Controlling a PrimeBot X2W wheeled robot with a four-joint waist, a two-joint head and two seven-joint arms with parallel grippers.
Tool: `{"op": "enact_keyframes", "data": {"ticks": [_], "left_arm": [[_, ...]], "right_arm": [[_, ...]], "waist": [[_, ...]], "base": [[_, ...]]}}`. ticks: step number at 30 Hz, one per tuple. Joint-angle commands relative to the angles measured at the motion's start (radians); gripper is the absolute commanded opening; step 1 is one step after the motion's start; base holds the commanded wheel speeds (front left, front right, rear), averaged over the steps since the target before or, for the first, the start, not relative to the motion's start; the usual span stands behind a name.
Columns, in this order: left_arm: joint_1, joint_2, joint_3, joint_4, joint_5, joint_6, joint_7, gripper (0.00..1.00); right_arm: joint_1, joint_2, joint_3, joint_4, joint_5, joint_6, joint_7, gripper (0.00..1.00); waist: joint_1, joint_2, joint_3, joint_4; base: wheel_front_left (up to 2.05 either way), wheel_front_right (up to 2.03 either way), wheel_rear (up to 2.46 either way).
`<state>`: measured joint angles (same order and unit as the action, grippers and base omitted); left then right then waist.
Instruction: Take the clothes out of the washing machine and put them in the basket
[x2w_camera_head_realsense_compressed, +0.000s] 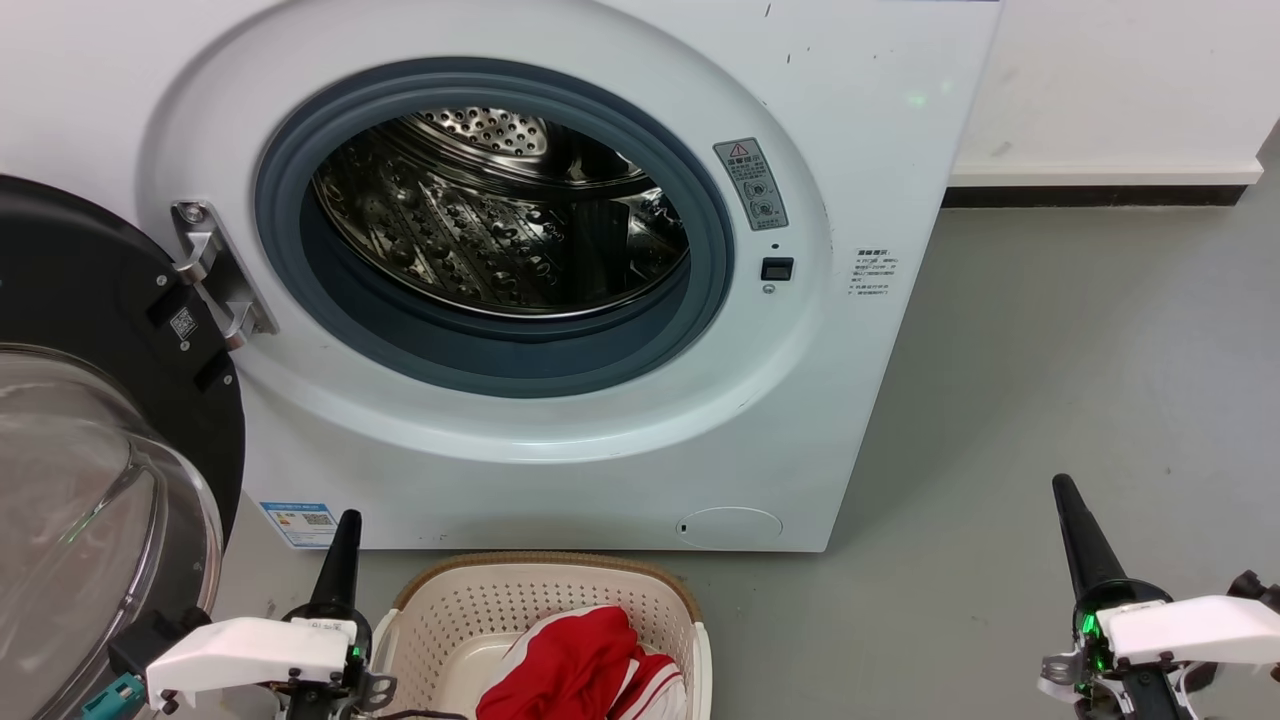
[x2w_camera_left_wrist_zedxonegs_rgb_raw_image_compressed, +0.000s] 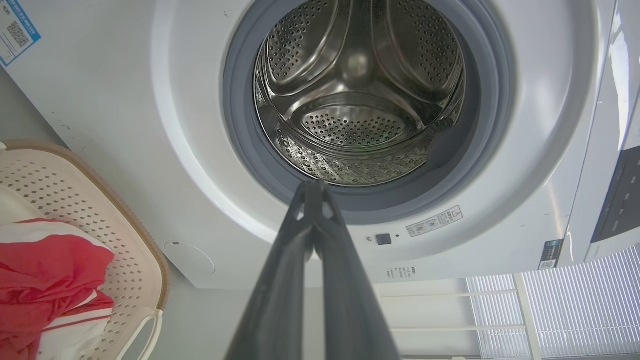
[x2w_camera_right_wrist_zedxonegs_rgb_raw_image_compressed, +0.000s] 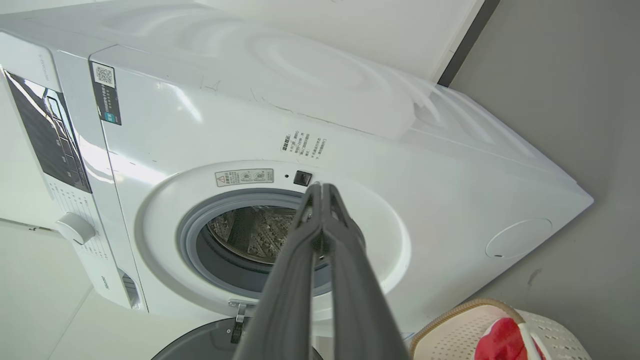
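Where red clothes (x2w_camera_head_realsense_compressed: 575, 660) lie, cream perforated basket (x2w_camera_head_realsense_compressed: 470, 610)

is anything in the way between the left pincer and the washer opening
Nothing visible. The door is swung open to the left, and the path from the left pincer up to the opening of the washing machine shows no obstacle. The basket sits on the floor below the opening, beside the pincer.

The white washing machine (x2w_camera_head_realsense_compressed: 560, 480) fills the upper left and centre, its glass-bowl door (x2w_camera_head_realsense_compressed: 90, 480) swung open at far left, perforated steel drum (x2w_camera_head_realsense_compressed: 470, 240) showing. Bottom centre, the cream basket (x2w_camera_head_realsense_compressed: 470, 610) (brown-rimmed) holds red-and-white clothes (x2w_camera_head_realsense_compressed: 580, 665).
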<state>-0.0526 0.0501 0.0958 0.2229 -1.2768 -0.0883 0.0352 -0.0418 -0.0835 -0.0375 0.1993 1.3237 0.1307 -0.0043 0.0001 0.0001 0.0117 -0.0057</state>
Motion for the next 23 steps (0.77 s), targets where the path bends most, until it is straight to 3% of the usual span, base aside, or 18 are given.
{"op": "enact_keyframes", "data": {"ticks": [1,23], "left_arm": [[-0.025,0.0,0.003,-0.001,-0.026,-0.008,0.007,0.0],[-0.047,0.0,0.014,0.014,-0.216,-0.03,0.053,0.0]], "right_arm": [[-0.024,-0.004,-0.004,0.001,0.027,0.0,0.007,0.0],[-0.053,0.001,-0.024,0.027,0.209,0.0,0.057,0.0]], "waist": [[-0.0001,-0.0001,0.0,0.0],[-0.0001,-0.0001,-0.005,0.003]], "base": [[0.0,0.0,0.0],[0.0,0.0,0.0]]}}
